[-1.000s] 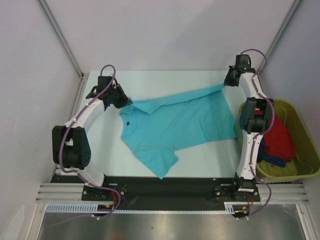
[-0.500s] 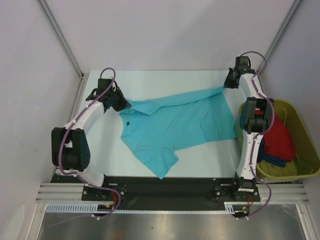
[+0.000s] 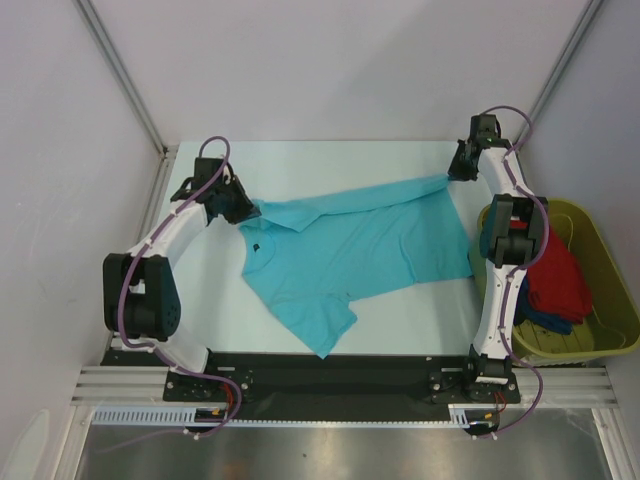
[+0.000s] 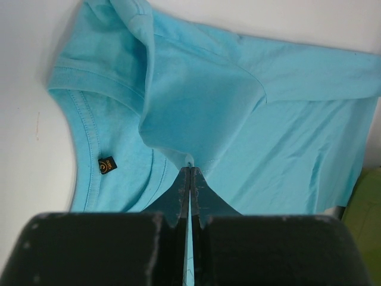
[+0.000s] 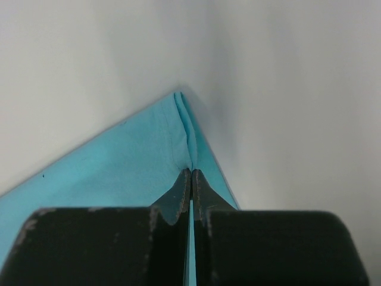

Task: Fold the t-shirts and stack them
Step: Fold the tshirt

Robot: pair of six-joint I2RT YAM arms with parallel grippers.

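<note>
A turquoise t-shirt [image 3: 350,250] lies spread across the white table, its collar and small dark label [image 4: 106,165] toward the left. My left gripper [image 3: 248,209] is shut on a pinch of the turquoise cloth beside the collar [image 4: 190,170]. At the back right, my right gripper [image 3: 452,175] is shut on the shirt's far corner [image 5: 190,171], and the cloth runs taut between the two grips. More t-shirts, red [image 3: 555,280] and dark blue [image 3: 545,322], sit bunched in the tub.
An olive-green plastic tub [image 3: 605,290] stands at the table's right edge, beside the right arm. White enclosure walls close in the back and sides. A black strip [image 3: 330,375] runs along the near edge.
My left gripper has drawn its pinch of cloth slightly down and toward the front. The right gripper has also moved slightly down and forward.
</note>
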